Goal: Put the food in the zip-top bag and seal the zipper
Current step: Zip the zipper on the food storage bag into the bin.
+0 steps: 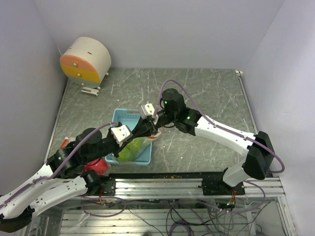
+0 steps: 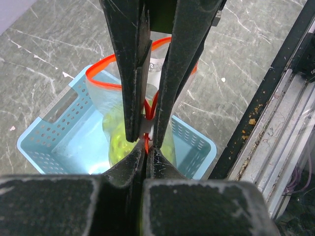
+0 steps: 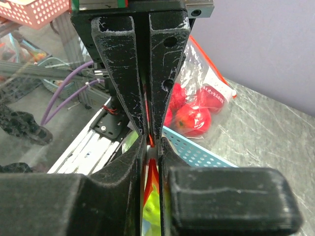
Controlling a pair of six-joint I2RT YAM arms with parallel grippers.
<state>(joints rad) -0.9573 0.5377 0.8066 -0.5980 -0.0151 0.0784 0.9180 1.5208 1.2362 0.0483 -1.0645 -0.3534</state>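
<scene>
**A:** Where does the food stand?

**B:** Green food (image 2: 118, 142) sits low in the bag (image 2: 106, 101), and the bag stands in the tray (image 2: 54, 128). As far as you can see from here, loading this bag looks done.

**A:** And the zipper?

**B:** Not sealed. The zipper (image 2: 98, 79) meets only where you pinch it. Beyond that, the left wrist view shows it bowing out in an open loop, so most of the mouth gapes.

**A:** What are my grippers doing?

**B:** Your left gripper (image 2: 147, 141) is clamped tight on the red strip, its fingers pressed together. Your right gripper (image 3: 149, 140) has its jaws drawn in narrow with the same strip caught between them. The two grips lie close together over the tray.

**A:** Anything else out there?

**B:** Red pieces (image 3: 194, 118) lie in another bag (image 3: 216, 83) just outside the tray. You cannot tell whether that one is sealed.

**A:** What is left, then?

**B:** By my reckoning, the seal itself. You likely hold one end fast and run the other grip along the zipper until the loop closes.
</scene>
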